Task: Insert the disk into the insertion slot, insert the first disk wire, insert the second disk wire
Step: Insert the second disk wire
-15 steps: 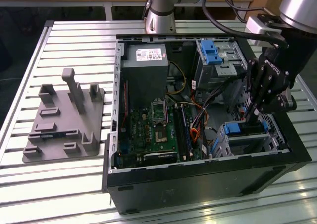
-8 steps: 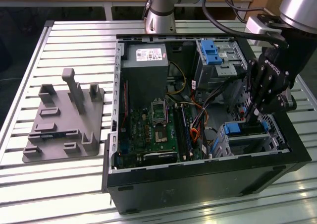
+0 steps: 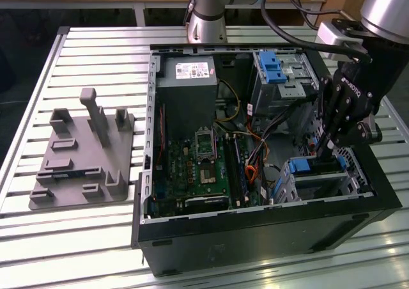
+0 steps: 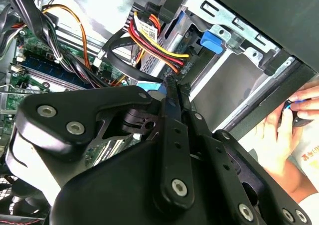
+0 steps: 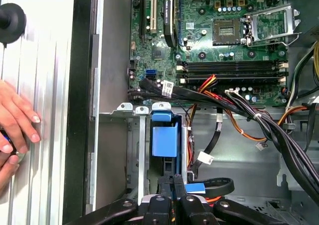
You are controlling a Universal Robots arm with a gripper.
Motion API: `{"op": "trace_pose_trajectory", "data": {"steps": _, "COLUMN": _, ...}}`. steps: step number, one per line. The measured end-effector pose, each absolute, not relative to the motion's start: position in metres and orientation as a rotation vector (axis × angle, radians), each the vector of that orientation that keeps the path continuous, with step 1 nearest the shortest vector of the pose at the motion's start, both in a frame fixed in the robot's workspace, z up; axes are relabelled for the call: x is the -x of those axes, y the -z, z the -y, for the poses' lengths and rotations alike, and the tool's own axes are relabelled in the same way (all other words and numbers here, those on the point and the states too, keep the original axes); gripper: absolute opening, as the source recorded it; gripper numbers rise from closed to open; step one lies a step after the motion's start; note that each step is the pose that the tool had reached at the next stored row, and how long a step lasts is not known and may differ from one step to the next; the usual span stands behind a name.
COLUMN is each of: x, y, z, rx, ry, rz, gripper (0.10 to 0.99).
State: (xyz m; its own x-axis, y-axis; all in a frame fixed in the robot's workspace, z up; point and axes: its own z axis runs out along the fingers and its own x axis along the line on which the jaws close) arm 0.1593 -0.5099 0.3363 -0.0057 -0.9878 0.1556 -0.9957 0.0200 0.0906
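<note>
**Gripper nearly closed above the drive cage**

In the exterior view we see the gripper (image 3: pixel 327 149) lowered into the open computer case (image 3: pixel 255 238), at the case corner toward the exterior view's right. Its black fingers (image 5: pixel 172 195) are nearly closed, tips a small gap apart, with nothing we can make out between them. In the second wrist view the same fingers (image 4: pixel 172 100) taper to a narrow point just above a bundle of red, yellow and black wires (image 4: pixel 154 43).

The disk (image 3: pixel 314 167) already sits inside the insertion slot (image 3: pixel 348 180), its blue carrier edge (image 5: pixel 164 138) showing at the mouth of the silver cage, directly below the fingertips. We cannot tell whether the tips touch it.

A black cable with a blue connector (image 5: pixel 197 187) lies just beside the fingers. Farther back in the case stands a second bay with a blue latch (image 3: pixel 271 68). The green motherboard (image 3: pixel 204 167) fills the case floor.

A grey plastic fixture (image 3: pixel 83 155) rests on the slatted table (image 3: pixel 96 52), toward the exterior view's left. A person's hand (image 5: pixel 15 120) rests on the table outside the case wall.
</note>
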Motion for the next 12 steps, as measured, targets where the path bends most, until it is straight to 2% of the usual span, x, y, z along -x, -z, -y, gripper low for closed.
{"op": "trace_pose_trajectory", "data": {"steps": 12, "x": -0.1593, "y": -0.3363, "z": 0.5127, "rx": -2.091, "ry": -0.053, "rz": 2.117, "gripper": 0.145}}
